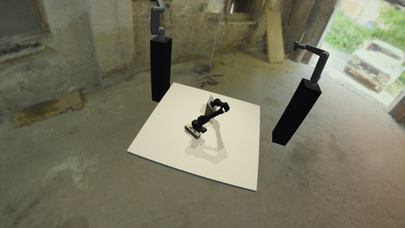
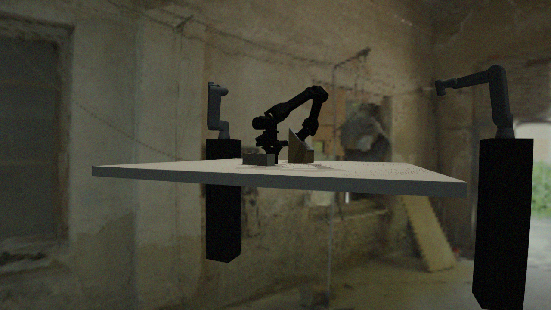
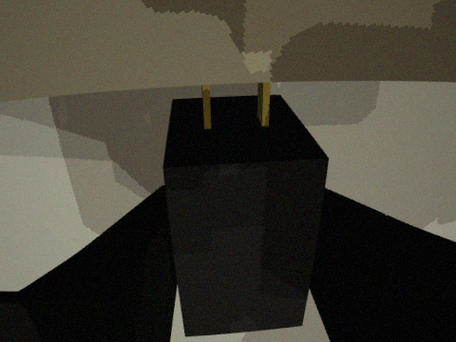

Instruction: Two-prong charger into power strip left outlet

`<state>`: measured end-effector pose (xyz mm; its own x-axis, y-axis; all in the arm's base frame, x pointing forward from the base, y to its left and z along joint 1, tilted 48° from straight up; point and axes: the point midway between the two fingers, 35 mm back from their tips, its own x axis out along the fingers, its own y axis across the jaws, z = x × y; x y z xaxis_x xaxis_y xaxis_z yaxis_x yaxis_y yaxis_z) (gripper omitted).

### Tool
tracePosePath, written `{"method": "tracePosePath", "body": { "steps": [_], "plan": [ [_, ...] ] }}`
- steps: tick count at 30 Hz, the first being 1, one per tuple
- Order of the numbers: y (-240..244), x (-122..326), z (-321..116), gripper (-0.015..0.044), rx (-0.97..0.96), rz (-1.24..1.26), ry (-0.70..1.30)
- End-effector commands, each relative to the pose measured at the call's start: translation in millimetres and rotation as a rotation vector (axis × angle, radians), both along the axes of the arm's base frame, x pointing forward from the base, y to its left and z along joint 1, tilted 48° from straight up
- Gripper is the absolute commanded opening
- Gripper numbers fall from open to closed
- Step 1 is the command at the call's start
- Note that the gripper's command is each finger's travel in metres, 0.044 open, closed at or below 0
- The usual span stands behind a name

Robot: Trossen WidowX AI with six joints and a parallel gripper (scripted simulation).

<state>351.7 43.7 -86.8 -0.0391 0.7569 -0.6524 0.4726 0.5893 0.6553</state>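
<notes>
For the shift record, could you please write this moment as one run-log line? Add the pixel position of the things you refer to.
hand (image 3: 232, 197): shut on charger (image 3: 242, 247) | prong tips: hidden at strip (image 1: 192, 131) (image 2: 258, 159) (image 3: 142, 47) | seating: unconfirmed

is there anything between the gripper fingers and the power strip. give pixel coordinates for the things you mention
Yes, the black charger (image 3: 244, 247), held by the fingers; its two prongs (image 3: 207, 108) point at the strip (image 1: 192, 132) (image 2: 258, 159) in the wrist view.
</notes>
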Motion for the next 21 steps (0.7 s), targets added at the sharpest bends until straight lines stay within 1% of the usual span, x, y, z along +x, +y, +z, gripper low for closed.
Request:
{"method": "tracePosePath", "body": {
  "steps": [1, 21],
  "plan": [
    [-0.1, 0.9, 0.0, 0.0000, 0.003, 0.000, 0.000],
    [-2.3, 7.4, -2.2, 0.0000, 0.003, 0.000, 0.000]
  ]
}}
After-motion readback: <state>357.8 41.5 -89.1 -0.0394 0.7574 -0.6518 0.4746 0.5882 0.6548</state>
